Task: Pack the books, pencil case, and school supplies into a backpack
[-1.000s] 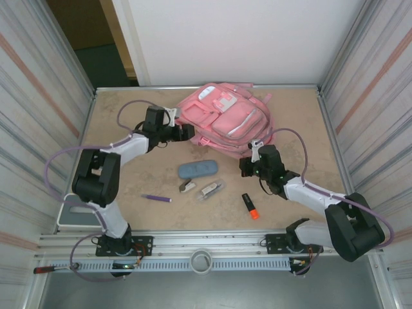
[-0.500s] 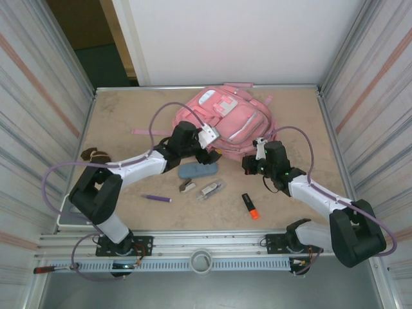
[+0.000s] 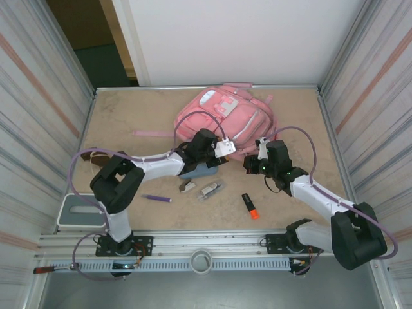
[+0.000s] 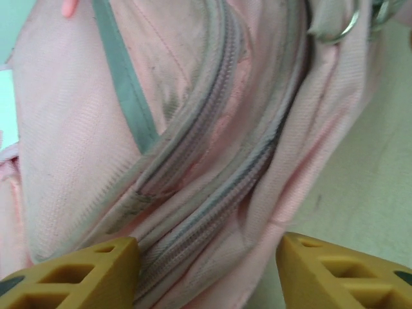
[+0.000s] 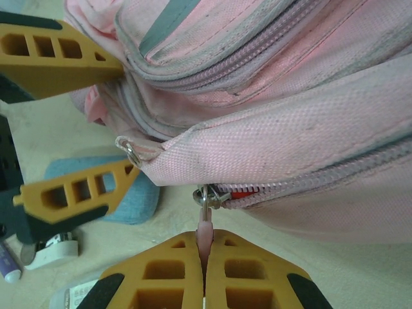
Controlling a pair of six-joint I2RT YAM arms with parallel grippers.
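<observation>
Your right gripper [image 5: 205, 244] is clenched on the small pink zip pull [image 5: 205, 225] of the backpack [image 3: 222, 116]. The pull hangs from its metal slider at the lower edge of the bag, and the two fingers meet flat on it.

Your left gripper [image 4: 207, 243] is released: its fingers stand well apart, one on each side of the bag's near corner, with the pink fabric and grey zip lines between them. If the pads already press the fabric, I cannot tell.

The backpack lies flat at the far middle of the table [image 3: 129, 116], its front side up. The pencil case [image 5: 138, 206] lies just beside the bag's near edge, partly under your left arm. On the table nearer to the arm bases you find the purple pen [image 3: 156, 198], the stapler-like piece [image 3: 187, 187], the clear clip piece [image 3: 210, 189] and the orange highlighter [image 3: 250, 206], all apart from the bag.
</observation>
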